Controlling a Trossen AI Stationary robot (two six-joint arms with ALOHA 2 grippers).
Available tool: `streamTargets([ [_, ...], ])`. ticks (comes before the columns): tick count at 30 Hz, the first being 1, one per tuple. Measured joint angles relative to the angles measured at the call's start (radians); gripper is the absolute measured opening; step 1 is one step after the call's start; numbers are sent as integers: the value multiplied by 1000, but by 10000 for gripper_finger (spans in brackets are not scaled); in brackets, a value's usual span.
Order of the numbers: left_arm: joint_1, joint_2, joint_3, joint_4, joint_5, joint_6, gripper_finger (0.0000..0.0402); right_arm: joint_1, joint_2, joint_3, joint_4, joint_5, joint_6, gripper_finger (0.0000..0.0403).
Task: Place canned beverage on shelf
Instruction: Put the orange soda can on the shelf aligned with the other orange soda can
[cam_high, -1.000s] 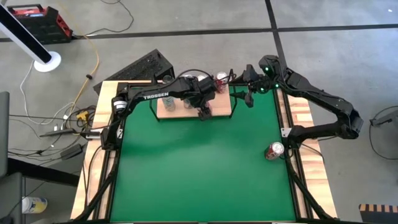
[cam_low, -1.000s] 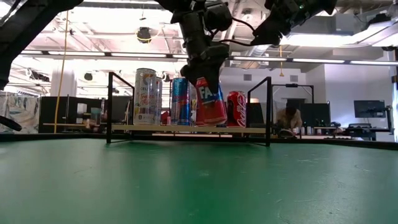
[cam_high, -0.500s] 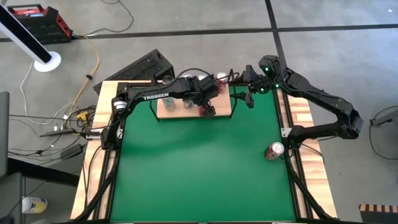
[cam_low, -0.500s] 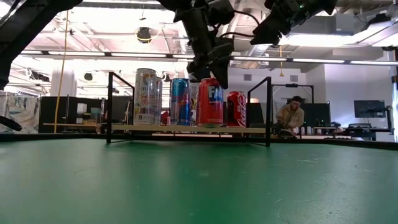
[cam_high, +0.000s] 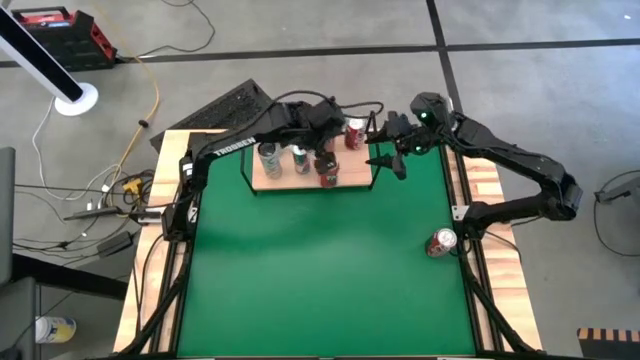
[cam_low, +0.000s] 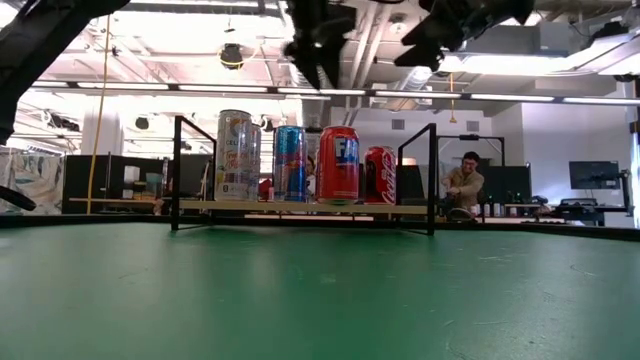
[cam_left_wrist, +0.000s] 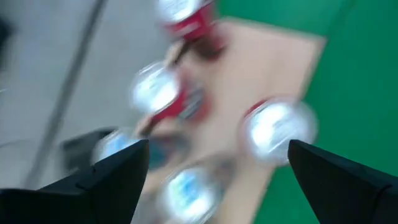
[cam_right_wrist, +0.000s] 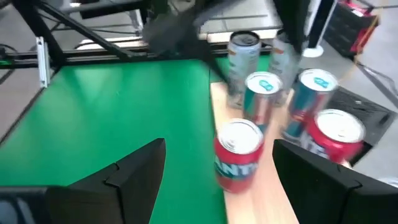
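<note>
My left claw (cam_high: 325, 112) hangs wide open and empty above the shelf (cam_high: 355, 178) at top center, the red can (cam_low: 338, 164) upright on the front edge, clear of its neighbours so fingers fit.

The high view looks straight down on the whole table (cam_high: 320, 270). The low view sits at table-top level, facing across to the shelf (cam_low: 300, 207) at the far edge. Both wrist views look closely down onto that shelf.
</note>
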Motion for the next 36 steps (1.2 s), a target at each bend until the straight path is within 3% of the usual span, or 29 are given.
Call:
streamTargets([
  [3, -13, -51, -17, -89, -127, 0, 365, 37, 44, 0, 54, 25, 9, 320],
  [7, -24, -154, -91, -165, -165, -38, 366, 81, 117, 21, 111, 60, 33, 320],
  [13, -30, -439, -398, -103, -187, -91, 366, 110, 227, 88, 110, 76, 32, 320],
  [19, -30, -838, -901, 230, -173, -187, 366, 101, 324, 143, 99, 83, 26, 320],
  [25, -30, -1196, -1345, 705, 24, -223, 366, 99, 409, 151, 82, 80, -58, 320],
  [30, -29, -1452, -1595, 936, 102, -316, 366, 95, 435, 152, 83, 146, -82, 320],
  [36, -30, -1689, -1838, 1220, 259, -435, 366, 79, 434, 153, 84, 148, -102, 320],
])
